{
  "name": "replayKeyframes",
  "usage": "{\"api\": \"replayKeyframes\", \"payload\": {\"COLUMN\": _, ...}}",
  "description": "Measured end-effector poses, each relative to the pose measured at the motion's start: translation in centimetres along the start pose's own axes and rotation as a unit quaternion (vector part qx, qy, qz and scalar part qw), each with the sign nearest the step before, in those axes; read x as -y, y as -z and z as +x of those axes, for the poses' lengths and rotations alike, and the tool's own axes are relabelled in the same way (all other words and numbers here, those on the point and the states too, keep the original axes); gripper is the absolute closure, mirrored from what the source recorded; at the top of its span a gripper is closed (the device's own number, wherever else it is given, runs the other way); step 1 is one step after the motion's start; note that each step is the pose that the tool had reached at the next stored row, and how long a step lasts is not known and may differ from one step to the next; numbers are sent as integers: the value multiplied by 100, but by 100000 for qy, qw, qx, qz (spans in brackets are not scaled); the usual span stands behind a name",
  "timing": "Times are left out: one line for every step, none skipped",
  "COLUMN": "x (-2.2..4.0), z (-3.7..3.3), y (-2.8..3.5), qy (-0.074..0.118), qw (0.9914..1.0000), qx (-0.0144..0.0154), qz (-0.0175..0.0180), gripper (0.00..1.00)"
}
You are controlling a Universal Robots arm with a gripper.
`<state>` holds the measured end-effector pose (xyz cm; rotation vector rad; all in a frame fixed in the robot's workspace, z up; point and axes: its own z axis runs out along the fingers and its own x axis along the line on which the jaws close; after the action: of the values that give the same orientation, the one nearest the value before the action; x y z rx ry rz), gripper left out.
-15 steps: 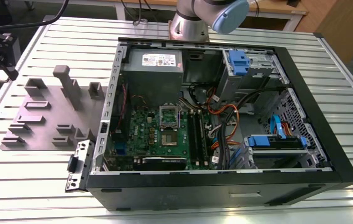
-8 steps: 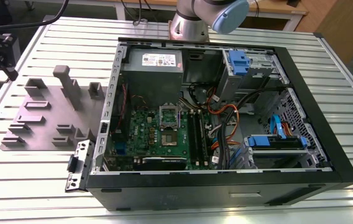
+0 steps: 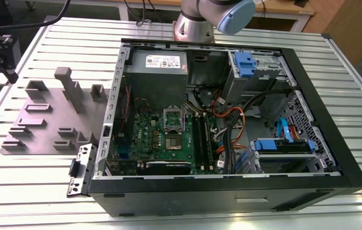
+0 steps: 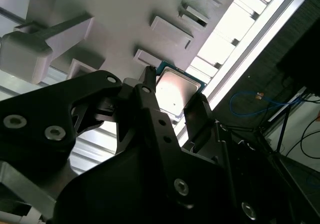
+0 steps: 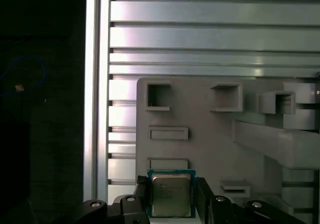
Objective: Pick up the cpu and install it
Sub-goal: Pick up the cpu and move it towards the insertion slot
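My gripper (image 5: 172,200) pinches the cpu (image 5: 171,194). The black fingers (image 5: 141,198) press on two opposite edges, and the silver top with its green rim faces the first wrist view. The second wrist view shows the same grip, with the cpu (image 4: 176,90) wedged between both fingers.

Past the cpu is the grey fixture plate (image 5: 210,149), with open square recesses (image 5: 159,96) and a long post (image 5: 275,144). The cpu is clear of the plate. Under the plate is the slatted metal table (image 5: 200,29).

In the exterior view the plate (image 3: 47,122) lies on the table at the exterior view's left, with the post (image 3: 69,88) upright. Just beside it, to the exterior view's right, is the open black case (image 3: 232,196).

- **Inside the case:** the green circuit board (image 3: 146,129) is on the left. The socket (image 3: 173,142) is mid-board, with the silver bracket frame (image 3: 173,116) tilted up at its far edge.
- **Farther in:** the grey power supply (image 3: 156,72) is at the far left corner. One blue drive carrier (image 3: 276,145) sits at the right and another (image 3: 243,62) at the far right.
- **Farthest:** the arm (image 3: 197,24) stands beyond the case's far wall.
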<state>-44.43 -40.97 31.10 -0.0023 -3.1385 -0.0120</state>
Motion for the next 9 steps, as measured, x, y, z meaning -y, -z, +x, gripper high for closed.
{"api": "replayKeyframes", "payload": {"x": 0, "z": 0, "y": 0, "qy": 1, "qw": 100000, "qx": 1, "qz": 61, "gripper": 53}}
{"api": "replayKeyframes", "payload": {"x": 0, "z": 0, "y": 0, "qy": 2, "qw": 100000, "qx": -3, "qz": 115, "gripper": 53}}
{"api": "replayKeyframes", "payload": {"x": 0, "z": 0, "y": 0, "qy": -1, "qw": 100000, "qx": 2, "qz": 171, "gripper": 53}}
{"api": "replayKeyframes", "payload": {"x": 0, "z": 0, "y": 0, "qy": 0, "qw": 100000, "qx": 2, "qz": 227, "gripper": 53}}
{"api": "replayKeyframes", "payload": {"x": 0, "z": 0, "y": 0, "qy": 3, "qw": 100000, "qx": 2, "qz": 282, "gripper": 53}}
{"api": "replayKeyframes", "payload": {"x": 0, "z": 0, "y": 0, "qy": -2, "qw": 99999, "qx": 1, "qz": 339, "gripper": 53}}
{"api": "replayKeyframes", "payload": {"x": 0, "z": 0, "y": 0, "qy": -1, "qw": 99999, "qx": 1, "qz": 394, "gripper": 53}}
{"api": "replayKeyframes", "payload": {"x": 0, "z": 0, "y": 0, "qy": 1, "qw": 99999, "qx": 3, "qz": 452, "gripper": 53}}
{"api": "replayKeyframes", "payload": {"x": 0, "z": 0, "y": 0, "qy": -2, "qw": 99999, "qx": 1, "qz": 509, "gripper": 53}}
